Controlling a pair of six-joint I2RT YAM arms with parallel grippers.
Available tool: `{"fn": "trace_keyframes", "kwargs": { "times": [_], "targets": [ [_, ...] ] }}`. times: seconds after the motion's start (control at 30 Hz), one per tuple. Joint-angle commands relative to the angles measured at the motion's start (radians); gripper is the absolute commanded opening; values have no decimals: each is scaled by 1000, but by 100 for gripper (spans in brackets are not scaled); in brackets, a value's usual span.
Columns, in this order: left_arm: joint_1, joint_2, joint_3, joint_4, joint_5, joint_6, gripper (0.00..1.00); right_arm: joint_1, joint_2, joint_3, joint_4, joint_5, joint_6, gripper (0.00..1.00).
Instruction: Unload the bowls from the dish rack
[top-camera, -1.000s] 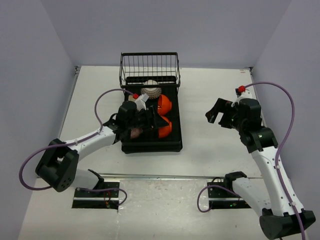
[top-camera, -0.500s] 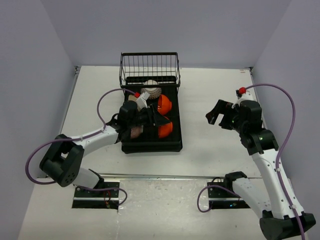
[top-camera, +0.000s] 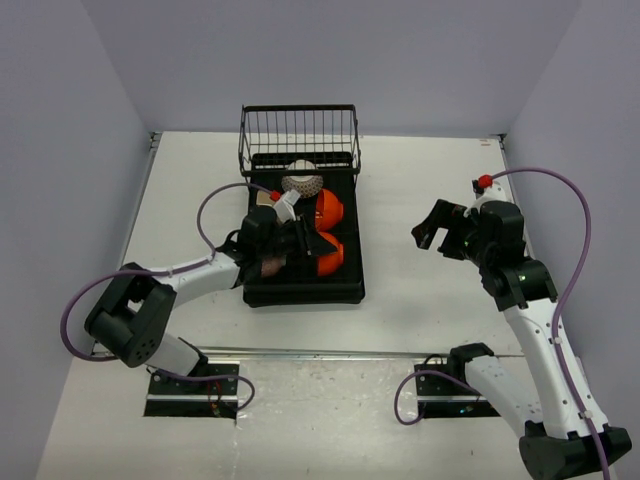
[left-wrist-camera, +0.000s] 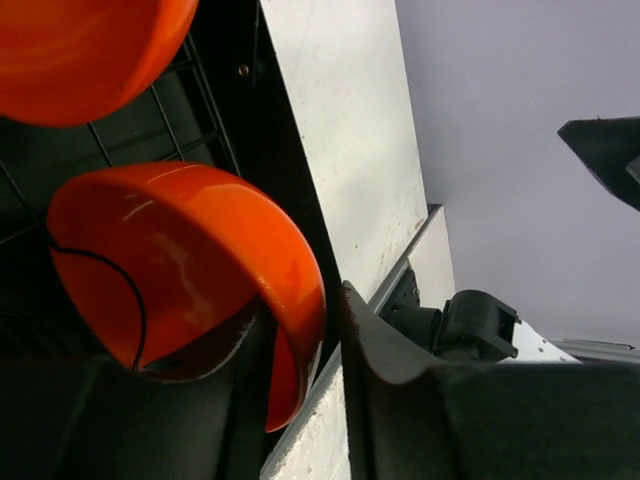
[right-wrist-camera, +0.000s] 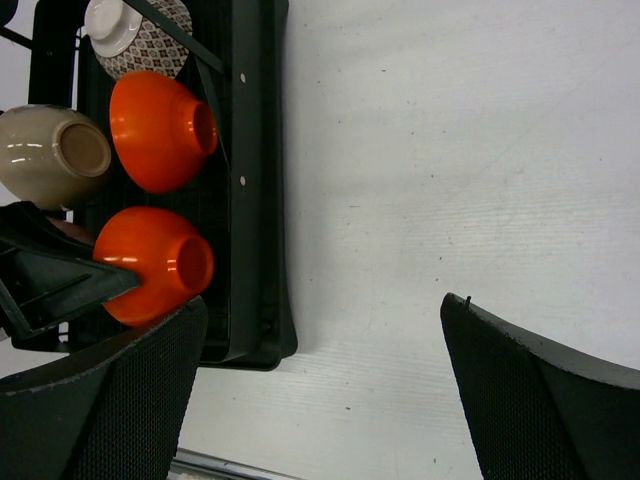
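A white table (top-camera: 430, 180) is filling the floor of a small booth, and pale lavender walls (top-camera: 330, 50) are closing it in at the back and on both sides. A metal strip (top-camera: 330, 352) is running across the table's near edge, just ahead of the two arm bases, and a purple cable (top-camera: 575, 230) is looping off each arm.

The dish rack (top-camera: 357, 270) is lying left of the table's middle, its long side pointing away from the arms, with its wire basket (top-camera: 300, 130) standing upright at the far end. Five bowls are sitting on edge inside it: a patterned bowl (top-camera: 303, 183) next to the basket, a beige bowl (right-wrist-camera: 55, 155) at the rack's left side, a pinkish bowl in front of it, a far orange bowl (top-camera: 330, 208), and a near orange bowl (top-camera: 333, 256) in front of that one.

The left tool (top-camera: 312, 244) is reaching into the rack from the left. Its fingers (left-wrist-camera: 400, 390) are straddling the rim of the near orange bowl, one inside and one outside. Whether they are pressing on it I cannot tell.

The right tool (top-camera: 437, 232) is hanging over bare table to the right of the rack, well apart from it, its jaws spread wide with nothing between them.
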Motion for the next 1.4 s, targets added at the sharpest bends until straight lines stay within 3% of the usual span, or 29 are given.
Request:
{"fn": "trace_keyframes", "kwargs": {
  "times": [0.0,0.17,0.2,0.23,0.83,1.23,1.37],
  "targets": [
    [-8,11,-9,39,-5,10,29,4,-10,10,12,7,-17,99],
    [-8,20,-8,36,-5,11,19,4,-17,6,12,12,-16,99],
    [-8,25,-6,39,-2,11,6,5,-17,7,12,12,-17,99],
    [-8,26,-3,39,1,11,1,4,-17,7,12,12,-17,99],
    [-5,-50,-4,160,57,-18,0,4,-3,18,20,12,-30,99],
    [15,54,-119,712,176,-269,0,4,-3,10,20,14,-31,99],
    [18,77,-120,783,191,-308,0,4,-6,3,22,20,-33,99]
  ]
}}
